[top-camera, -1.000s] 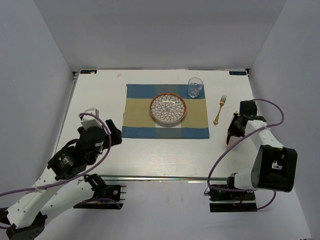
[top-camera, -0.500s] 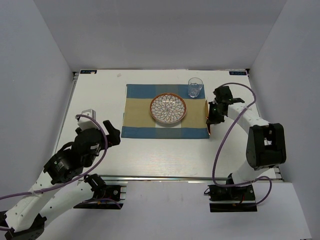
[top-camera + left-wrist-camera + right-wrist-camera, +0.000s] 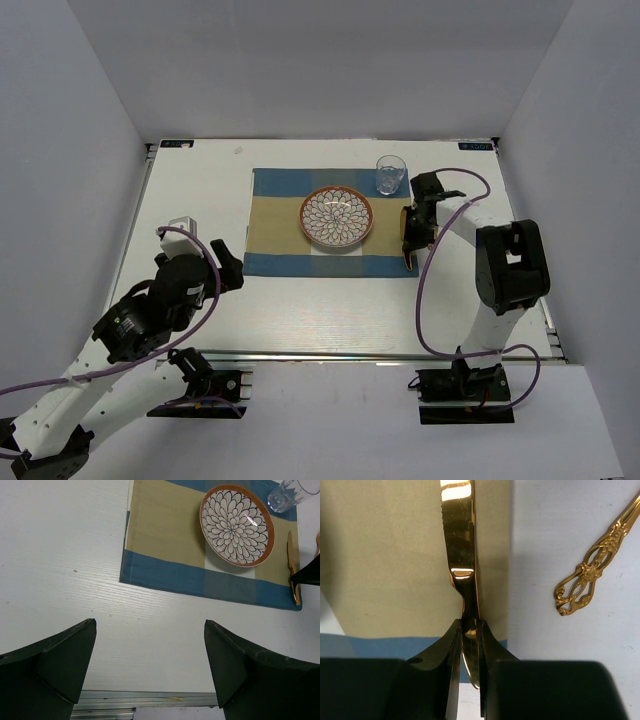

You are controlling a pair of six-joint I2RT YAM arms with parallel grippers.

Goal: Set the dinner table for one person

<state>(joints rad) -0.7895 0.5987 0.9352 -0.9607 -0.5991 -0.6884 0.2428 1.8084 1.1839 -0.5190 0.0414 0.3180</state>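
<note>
The white dinner table (image 3: 200,200) carries a blue-and-tan checked placemat (image 3: 280,225) with a patterned plate (image 3: 336,216) in its middle and a clear glass (image 3: 390,175) at its far right corner. My right gripper (image 3: 468,625) is shut on the handle of a gold knife (image 3: 460,540), whose blade lies lengthwise over the mat's right edge. In the top view that gripper (image 3: 411,238) is just right of the plate. A gold fork (image 3: 590,572) lies on the bare table right of the knife. My left gripper (image 3: 149,625) is open and empty over the table's near left part.
The knife also shows in the left wrist view (image 3: 292,565) along the mat's right border. A metal rail (image 3: 330,355) runs along the table's near edge. Grey walls close in the left, back and right sides.
My right gripper has carried the knife leftward from the table's right side to the placemat's right edge. My left arm has only shifted slightly.
</note>
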